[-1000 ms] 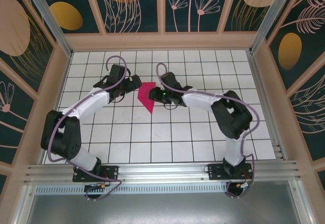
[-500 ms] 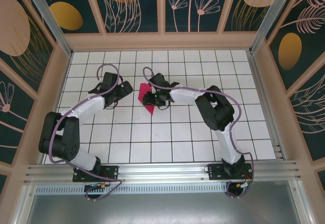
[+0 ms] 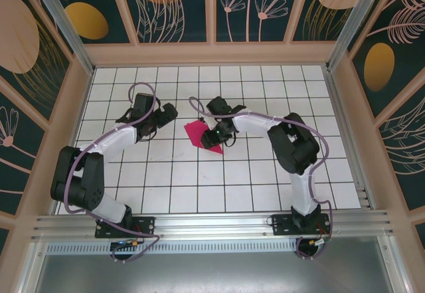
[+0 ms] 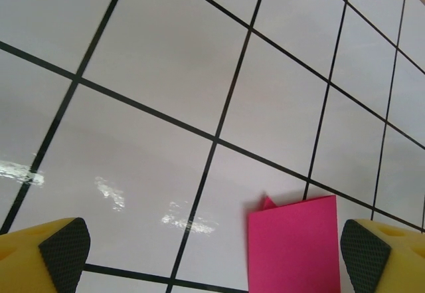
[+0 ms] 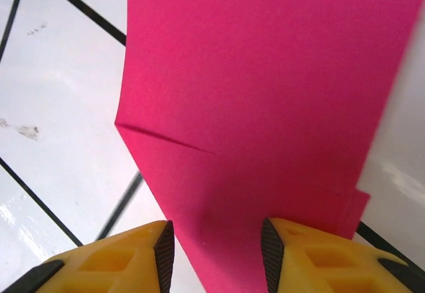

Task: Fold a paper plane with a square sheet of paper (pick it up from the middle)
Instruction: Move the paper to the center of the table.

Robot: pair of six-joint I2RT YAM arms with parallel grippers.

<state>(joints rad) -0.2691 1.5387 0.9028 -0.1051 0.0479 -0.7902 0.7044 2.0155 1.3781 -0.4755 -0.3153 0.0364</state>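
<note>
— How did the right gripper (image 5: 214, 253) stand?

— Its jaws were a narrow way apart, both yellow fingers (image 5: 126, 256) down at the paper (image 5: 265, 94). The pink sheet ran across the gap between them. Whether the pads touched it, I couldn't tell.

— And the paper itself?

— Partly folded. In the wrist view a short crease ran in from its left edge, and a second layer peeked out at the lower right corner. From above, the paper (image 3: 201, 135) lay near the middle of the table, a lopsided four-cornered shape with one corner pointing toward the near right. The right gripper (image 3: 217, 135) sat over its right side, the arm reaching in from the right.

— The left gripper (image 4: 214, 248)?

— Wide, holding nothing. Its wrist view showed bare tiles between the two pads, with the paper (image 4: 292, 246) just inside the right-hand finger (image 4: 372, 253), a small point sticking up at its top left corner.

— Where was it from above?

— The left gripper (image 3: 166, 112) hung just left of the paper, apart from it, a strip of bare table between.
</note>
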